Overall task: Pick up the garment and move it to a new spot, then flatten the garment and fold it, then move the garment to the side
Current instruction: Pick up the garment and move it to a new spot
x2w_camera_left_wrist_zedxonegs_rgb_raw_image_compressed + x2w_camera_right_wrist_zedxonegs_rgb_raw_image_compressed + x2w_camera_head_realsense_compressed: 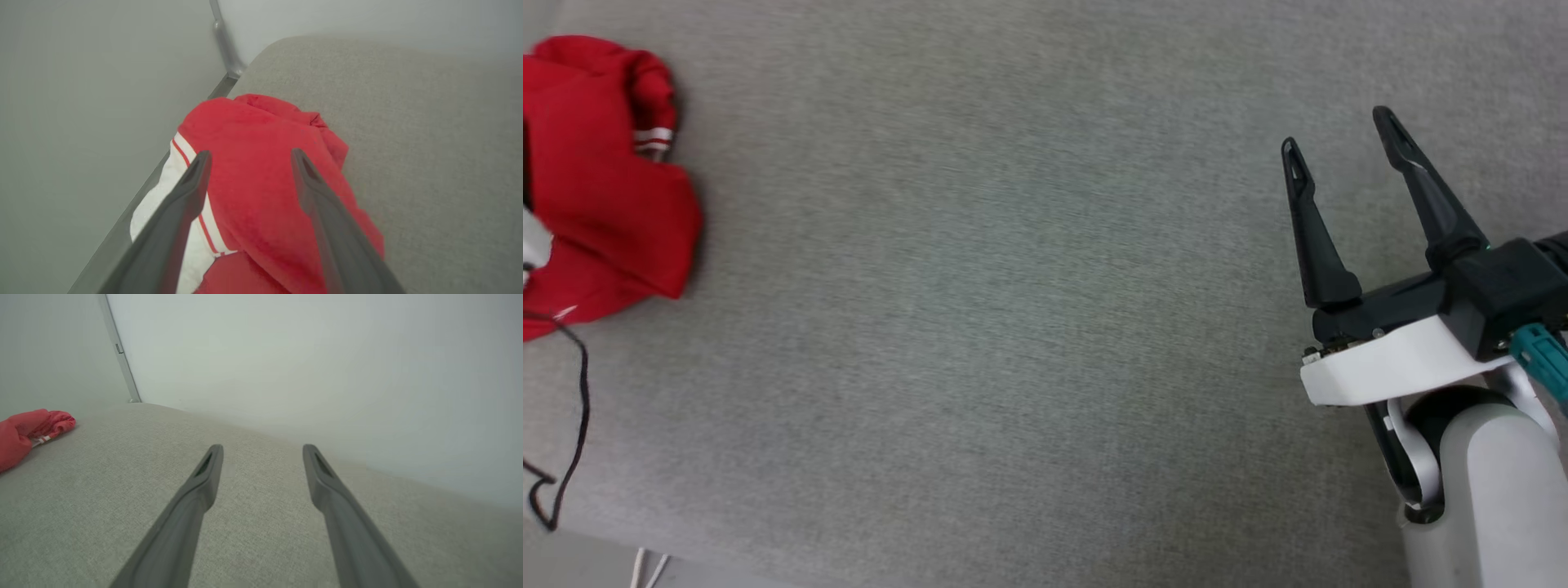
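Grey woven fabric surface (1013,327); pale plain walls (327,355) meeting it at the far edge; thin metal strip (124,363) running up the corner.

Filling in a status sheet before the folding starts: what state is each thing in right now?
garment: crumpled in a heap, unfolded, near the grey surface's edge.
left gripper: open, pointing at the garment, holding nothing.
right gripper: open, empty, over bare surface.
black cable: slack, curving beside the garment.
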### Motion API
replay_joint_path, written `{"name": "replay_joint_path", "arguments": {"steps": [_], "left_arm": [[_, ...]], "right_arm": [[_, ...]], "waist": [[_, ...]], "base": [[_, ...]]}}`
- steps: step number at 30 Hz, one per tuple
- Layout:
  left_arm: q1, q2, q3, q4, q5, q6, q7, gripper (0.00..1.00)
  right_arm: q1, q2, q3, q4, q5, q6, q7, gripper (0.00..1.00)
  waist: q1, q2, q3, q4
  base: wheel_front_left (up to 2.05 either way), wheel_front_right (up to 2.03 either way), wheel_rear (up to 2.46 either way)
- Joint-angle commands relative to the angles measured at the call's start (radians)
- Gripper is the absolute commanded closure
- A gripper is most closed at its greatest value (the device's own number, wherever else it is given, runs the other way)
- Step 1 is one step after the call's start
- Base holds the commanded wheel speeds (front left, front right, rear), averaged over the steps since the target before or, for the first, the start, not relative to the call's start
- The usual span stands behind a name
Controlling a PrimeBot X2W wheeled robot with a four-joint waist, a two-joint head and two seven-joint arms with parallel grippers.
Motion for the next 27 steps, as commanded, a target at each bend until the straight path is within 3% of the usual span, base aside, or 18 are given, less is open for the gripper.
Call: {"name": "replay_joint_path", "arguments": {"steps": [1,7,13,14,15,20,27], "left_arm": [[-0.005,0.006,0.000,0.019,-0.011,-0.003,0.022,0.00],[-0.015,0.061,0.013,0.165,-0.083,-0.015,0.247,0.00],[0.018,0.025,0.021,0.298,-0.150,0.017,0.465,0.00],[0.018,0.031,0.019,0.290,-0.142,0.021,0.445,0.55],[0.017,0.035,0.020,0.281,-0.137,0.027,0.419,1.00],[0.000,0.064,0.015,0.233,-0.101,0.025,0.257,1.00],[-0.024,0.056,0.006,0.205,-0.059,0.010,-0.024,1.00]], "right_arm": [[-0.017,0.001,0.000,0.003,0.002,0.000,-0.009,0.00],[-0.035,0.000,-0.006,0.024,0.011,0.000,-0.033,0.00],[-0.033,0.000,-0.020,0.021,-0.001,0.000,-0.035,0.00],[-0.031,0.000,-0.021,0.019,-0.002,0.000,-0.034,0.00],[-0.028,0.000,-0.020,0.020,-0.002,0.000,-0.032,0.00],[-0.003,0.000,-0.024,0.027,0.004,0.000,-0.029,0.00],[0.049,0.000,-0.040,0.048,0.023,0.000,-0.037,0.00]], "waist": [[-0.0002,-0.0001,0.046,-0.047],[-0.0002,-0.0001,0.070,-0.086],[-0.0002,-0.0001,0.053,-0.091],[-0.0002,-0.0001,0.048,-0.089],[-0.0002,-0.0001,0.042,-0.087],[-0.0002,-0.0001,-0.006,-0.074],[-0.0002,-0.0001,-0.121,-0.060]], "base": [[0.00,0.00,0.00],[0.00,0.00,0.00],[0.00,0.00,0.00],[0.00,0.00,0.00],[0.00,0.00,0.00],[0.00,0.00,0.00],[0.00,0.00,0.00]]}}
